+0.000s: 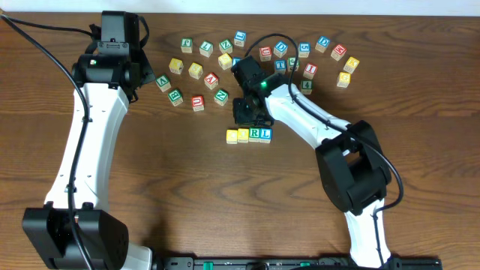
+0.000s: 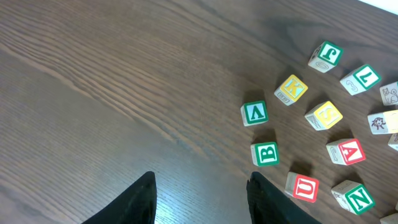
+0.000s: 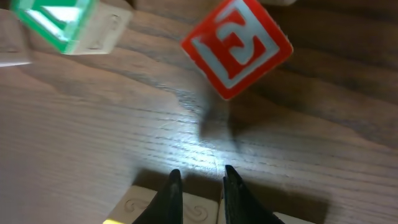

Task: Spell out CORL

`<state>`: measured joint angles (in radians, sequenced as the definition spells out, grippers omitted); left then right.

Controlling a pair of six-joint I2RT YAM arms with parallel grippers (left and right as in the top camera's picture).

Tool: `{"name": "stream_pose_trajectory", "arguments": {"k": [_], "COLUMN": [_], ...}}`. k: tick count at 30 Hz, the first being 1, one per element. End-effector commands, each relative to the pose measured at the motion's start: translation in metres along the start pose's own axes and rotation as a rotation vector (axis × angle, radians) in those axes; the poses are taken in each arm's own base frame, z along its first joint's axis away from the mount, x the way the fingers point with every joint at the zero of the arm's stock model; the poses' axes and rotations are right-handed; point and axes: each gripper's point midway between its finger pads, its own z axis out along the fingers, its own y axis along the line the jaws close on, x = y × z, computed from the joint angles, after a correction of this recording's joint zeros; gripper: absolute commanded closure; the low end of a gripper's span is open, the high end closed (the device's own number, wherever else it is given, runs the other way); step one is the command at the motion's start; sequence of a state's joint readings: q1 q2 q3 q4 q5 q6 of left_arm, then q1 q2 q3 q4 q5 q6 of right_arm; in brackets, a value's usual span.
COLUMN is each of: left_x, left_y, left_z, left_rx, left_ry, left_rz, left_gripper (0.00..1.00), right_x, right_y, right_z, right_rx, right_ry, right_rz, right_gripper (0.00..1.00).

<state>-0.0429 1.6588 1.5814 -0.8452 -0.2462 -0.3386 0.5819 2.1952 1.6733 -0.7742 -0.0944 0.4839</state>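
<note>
The four small wooden alphabet cubes spelling CORL are sitting touching in a row, mid-table. The right gripper is hovering just above them, jaws narrow and holding nothing, seemingly aligning them. The left gripper is idling open, empty.

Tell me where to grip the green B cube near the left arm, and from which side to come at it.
Take the green B cube by two opposite side faces, coming straight down from above. It lies flat, letter up, standing apart from the V cube and the red U cube, so fingers should fit beside it. The left end effector is open, holding nothing, and close by.
</note>
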Motion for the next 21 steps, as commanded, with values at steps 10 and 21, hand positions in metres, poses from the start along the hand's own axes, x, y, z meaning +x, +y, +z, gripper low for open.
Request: {"name": "stream_pose_trajectory", "arguments": {"k": [10,21], "left_x": [0.004,0.004], "left_y": [0.007,0.006], "left_z": [0.001,0.001], "left_rx": [-0.028,-0.028], "left_ry": [0.010,0.010], "left_rz": [0.017,0.017], "left_gripper": [0.53,0.53], "right_x": [0.008,0.016], "right_y": [-0.002,0.000], "right_z": [0.011,0.011], "right_rx": [0.033,0.039], "right_ry": [0.032,0.057], "right_rz": [0.016,0.007], "right_gripper": [0.81,0.82]}}
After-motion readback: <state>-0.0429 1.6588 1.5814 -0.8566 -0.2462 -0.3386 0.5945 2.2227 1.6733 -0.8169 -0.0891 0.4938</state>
